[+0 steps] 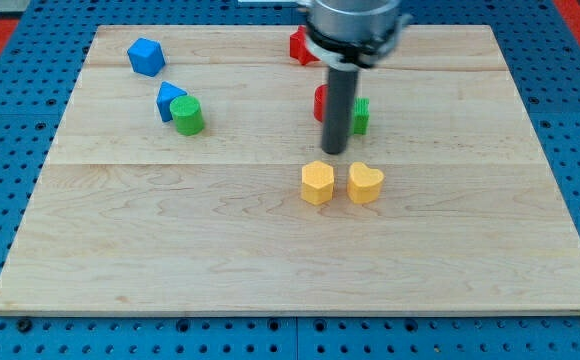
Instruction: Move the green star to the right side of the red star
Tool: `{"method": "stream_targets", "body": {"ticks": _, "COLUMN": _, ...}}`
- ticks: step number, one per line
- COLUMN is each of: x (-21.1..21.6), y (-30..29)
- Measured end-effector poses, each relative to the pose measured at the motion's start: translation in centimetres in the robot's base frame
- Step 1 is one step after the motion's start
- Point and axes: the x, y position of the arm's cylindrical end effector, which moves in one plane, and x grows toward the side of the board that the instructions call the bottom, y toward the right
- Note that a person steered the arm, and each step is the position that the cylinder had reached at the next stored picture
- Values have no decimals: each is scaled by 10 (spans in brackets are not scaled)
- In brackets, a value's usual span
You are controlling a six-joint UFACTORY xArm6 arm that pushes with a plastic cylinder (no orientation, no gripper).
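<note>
My tip [335, 151] rests on the board just above the two yellow blocks. A green block [361, 115], probably the green star, peeks out on the right of the rod, touching or very close to it. A red block [319, 101] shows on the rod's left; its shape is hidden. A red star-like block [299, 46] lies near the view's top edge, partly hidden by the arm, up and left of the green block.
A yellow hexagon [317, 183] and a yellow heart [365, 183] sit side by side below my tip. A blue cube [145, 56], a blue wedge-like block [168, 98] and a green cylinder [187, 116] lie at the upper left. The wooden board [470, 250] ends on blue pegboard.
</note>
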Motion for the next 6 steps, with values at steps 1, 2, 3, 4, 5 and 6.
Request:
{"method": "stream_targets", "body": {"ticks": 1, "x": -10, "y": -16}}
{"method": "stream_targets", "body": {"ticks": 2, "x": -29, "y": 13}}
{"method": "stream_targets", "body": {"ticks": 3, "x": -47, "y": 49}}
{"method": "stream_targets", "body": {"ticks": 4, "x": -63, "y": 49}}
{"method": "stream_targets", "body": {"ticks": 5, "x": -80, "y": 52}}
{"method": "stream_targets", "body": {"ticks": 6, "x": -36, "y": 55}}
